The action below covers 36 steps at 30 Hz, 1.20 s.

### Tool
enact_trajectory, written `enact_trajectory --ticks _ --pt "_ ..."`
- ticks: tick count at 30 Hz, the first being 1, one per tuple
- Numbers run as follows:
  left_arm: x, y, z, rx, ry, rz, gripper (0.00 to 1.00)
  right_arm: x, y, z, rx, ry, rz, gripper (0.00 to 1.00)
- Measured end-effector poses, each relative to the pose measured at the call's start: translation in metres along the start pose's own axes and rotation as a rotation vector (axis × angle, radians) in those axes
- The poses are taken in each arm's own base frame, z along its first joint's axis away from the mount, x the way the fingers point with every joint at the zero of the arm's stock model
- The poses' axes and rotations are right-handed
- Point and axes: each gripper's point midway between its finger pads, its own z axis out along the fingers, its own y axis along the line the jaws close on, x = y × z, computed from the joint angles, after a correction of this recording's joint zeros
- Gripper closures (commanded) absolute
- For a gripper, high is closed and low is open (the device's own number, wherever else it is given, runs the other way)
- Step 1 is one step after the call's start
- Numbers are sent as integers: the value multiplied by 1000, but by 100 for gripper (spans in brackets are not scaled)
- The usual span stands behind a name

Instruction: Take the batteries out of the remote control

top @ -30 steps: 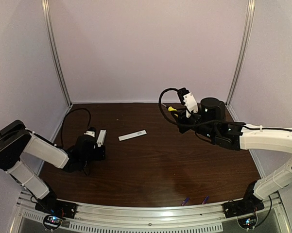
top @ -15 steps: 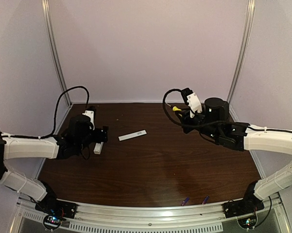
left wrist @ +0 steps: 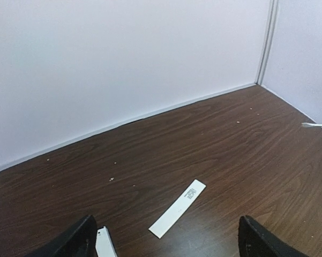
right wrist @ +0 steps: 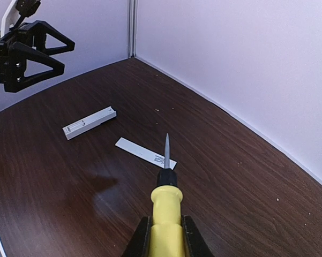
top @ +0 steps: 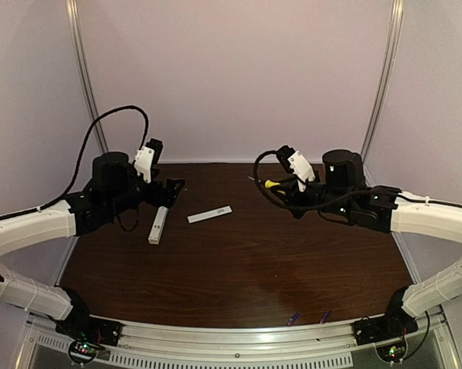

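Observation:
The remote control (top: 158,224) is a slim white bar lying flat on the dark table, left of centre; it also shows in the right wrist view as the remote control (right wrist: 89,122). My left gripper (top: 169,188) hangs above and behind it, open and empty, and only the bar's end (left wrist: 104,243) peeks in by the left fingertip (left wrist: 75,241). Two purple-blue batteries (top: 294,317) (top: 324,316) lie near the table's front edge on the right. My right gripper (right wrist: 166,235) is shut on a yellow-handled screwdriver (right wrist: 166,206), held in the air with its blade pointing left.
A thin flat white cover strip (top: 210,214) lies on the table between the two grippers, to the right of the remote; the strip (left wrist: 178,209) lies below my left gripper. Pale booth walls with metal posts close in the back and sides.
My left gripper has risen off the table and drawn back, leaving the remote lying flat. The right arm has drifted slightly left with the screwdriver.

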Motion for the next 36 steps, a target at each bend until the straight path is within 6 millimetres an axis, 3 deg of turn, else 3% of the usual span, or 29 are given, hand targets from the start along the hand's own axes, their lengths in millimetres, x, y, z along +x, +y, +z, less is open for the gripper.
enact_trajectory --ticks 3,12,23,36 --pt "-10 -14 -3 79 0 44 9 -6 7 -2 -45 6 -14 100" --pt "0 -63 -24 331 44 211 16 -1 38 -7 -231 84 -54 100" --pt "1 -106 -42 527 30 336 19 22 72 -2 -444 222 -66 100" --pt "19 -153 -19 668 118 452 28 39 91 -3 -559 306 -53 100"
